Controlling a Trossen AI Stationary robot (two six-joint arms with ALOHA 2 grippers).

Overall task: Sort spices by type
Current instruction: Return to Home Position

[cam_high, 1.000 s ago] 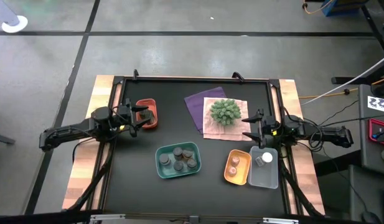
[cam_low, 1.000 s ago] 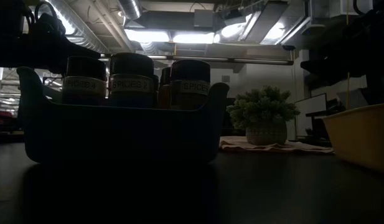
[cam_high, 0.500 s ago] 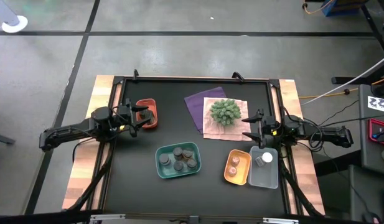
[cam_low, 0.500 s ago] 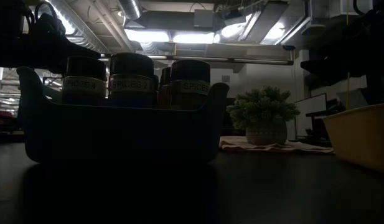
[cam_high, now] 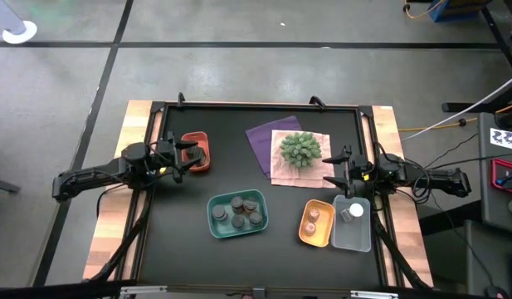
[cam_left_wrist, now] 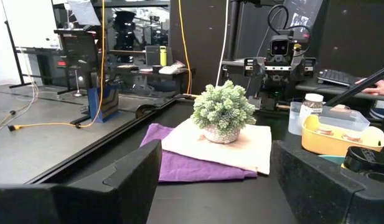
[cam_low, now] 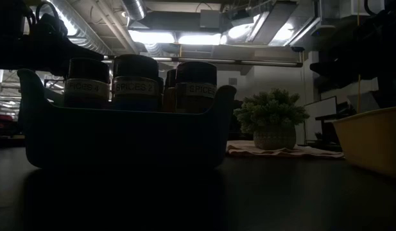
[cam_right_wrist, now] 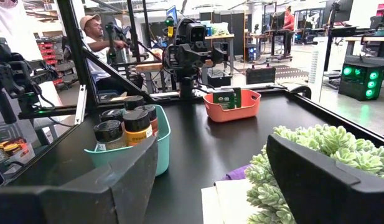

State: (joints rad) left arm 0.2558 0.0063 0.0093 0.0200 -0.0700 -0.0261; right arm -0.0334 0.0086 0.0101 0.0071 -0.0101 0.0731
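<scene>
I read both pincers as released and empty: left pincer (cam_high: 179,157) beside the red tray (cam_high: 194,135), right pincer (cam_high: 337,177) near the clear tray (cam_high: 352,241). Grey-topped jars (cam_high: 237,211) stand in the teal tray (cam_high: 212,218). I judge them light, rigid and slick; grip the body below the cap.

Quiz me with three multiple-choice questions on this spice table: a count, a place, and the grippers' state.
1. Jars in the orange tray: A two, B five, C none.
2. The white-capped jar sits in: A the orange tray, B the clear tray, C no tray.
3. The left gripper and right gripper are: A both open, B both shut on jars, C one open, one shut.
Answers: A, two brown tops show there; B, its cap lies within the clear walls; A, the wrist views show both spread wide, empty.
</scene>
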